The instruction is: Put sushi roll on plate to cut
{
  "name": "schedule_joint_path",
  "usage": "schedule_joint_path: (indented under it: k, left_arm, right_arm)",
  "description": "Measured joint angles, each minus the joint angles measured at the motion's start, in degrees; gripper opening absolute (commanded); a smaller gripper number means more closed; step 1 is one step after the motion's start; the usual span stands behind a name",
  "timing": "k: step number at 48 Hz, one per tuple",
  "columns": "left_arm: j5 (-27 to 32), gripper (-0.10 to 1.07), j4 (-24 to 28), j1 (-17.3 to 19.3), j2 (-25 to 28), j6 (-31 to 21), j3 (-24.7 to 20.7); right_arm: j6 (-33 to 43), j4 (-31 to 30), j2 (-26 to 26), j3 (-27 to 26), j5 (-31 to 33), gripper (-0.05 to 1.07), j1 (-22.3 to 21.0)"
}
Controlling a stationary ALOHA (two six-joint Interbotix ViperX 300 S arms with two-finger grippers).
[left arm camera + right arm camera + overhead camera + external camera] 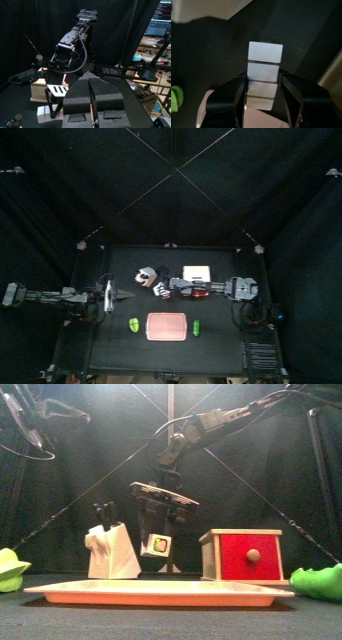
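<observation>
The sushi roll [264, 56] is a white, segmented bar, and my right gripper [263, 80] is shut on it, one jaw on each side. In the front view the sushi roll [159, 544] hangs in the right gripper [162, 532] above the back of the salmon-pink plate [160, 592], next to the white knife block [114, 554]. From above, the right gripper [158, 286] is behind the plate [167, 327]. My left gripper [93, 102] is shut on nothing and rests at the table's left, the left gripper [107, 296] well away from the plate.
A red box with a cream top [247, 556] stands at the back right. Green toy pieces lie to the left [134, 324] and right [198, 327] of the plate. The knife block [143, 278] stands close to the right gripper.
</observation>
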Motion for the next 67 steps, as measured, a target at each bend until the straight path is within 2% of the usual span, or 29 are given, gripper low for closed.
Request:
schedule_joint_path:
  k: [11, 32, 57, 67]
  left_arm:
    - [0.0, -0.02, -0.09, 0.0, 0.0, 0.0, 0.0]
    - [0.0, -0.02, -0.09, 0.0, 0.0, -0.26, 0.26]
    - [0.0, -0.02, -0.97, -0.53, 0.0, -0.18, 0.53]
    - [0.0, -0.02, -0.97, -0.53, 0.0, 0.0, 0.53]
  right_arm:
    - [1.93, 0.0, -0.09, -1.23, 3.52, 0.59, 5.8]
    - [11.16, -1.23, -0.09, -0.79, 4.31, 0.59, 14.24]
    - [34.98, -8.7, -0.09, 1.58, 5.27, 0.6, 22.94]
    - [44.74, -14.24, -0.53, 5.19, 4.92, 0.6, 24.52]
